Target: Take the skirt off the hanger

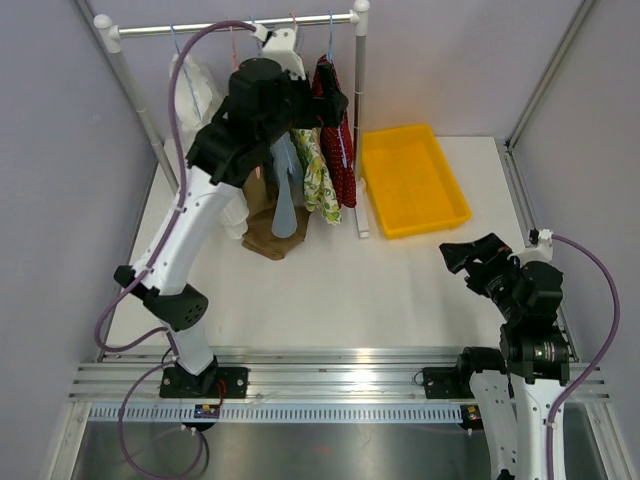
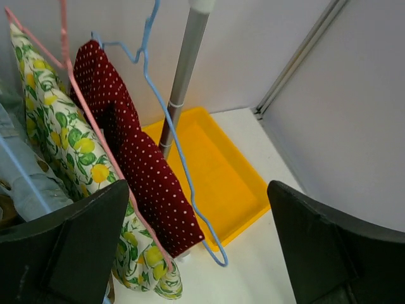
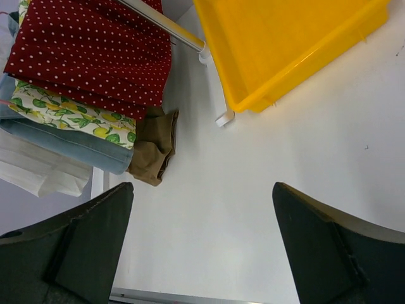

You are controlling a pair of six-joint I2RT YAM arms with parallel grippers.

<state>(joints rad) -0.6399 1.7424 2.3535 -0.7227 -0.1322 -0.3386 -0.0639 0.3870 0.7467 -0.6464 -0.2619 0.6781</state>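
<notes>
We see the white bench (image 1: 380, 290) with a clothes rack (image 1: 200, 27) standing at its 12 o'clock edge. The yellow tray (image 1: 410, 185) lies at 1 o'clock, just beside the rack's post. The red dotted skirt (image 1: 338, 150) (image 2: 139, 158) hangs at the rack's 3 o'clock end on a blue hanger (image 2: 171, 120), next to a lemon-print garment (image 1: 318, 175). Our left hand (image 1: 328, 103) (image 2: 197, 190) faces the skirt, spread wide and empty. Our right hand (image 1: 470, 258) (image 3: 202, 190) hovers at 4 o'clock, also wide apart, gripping nothing.
</notes>
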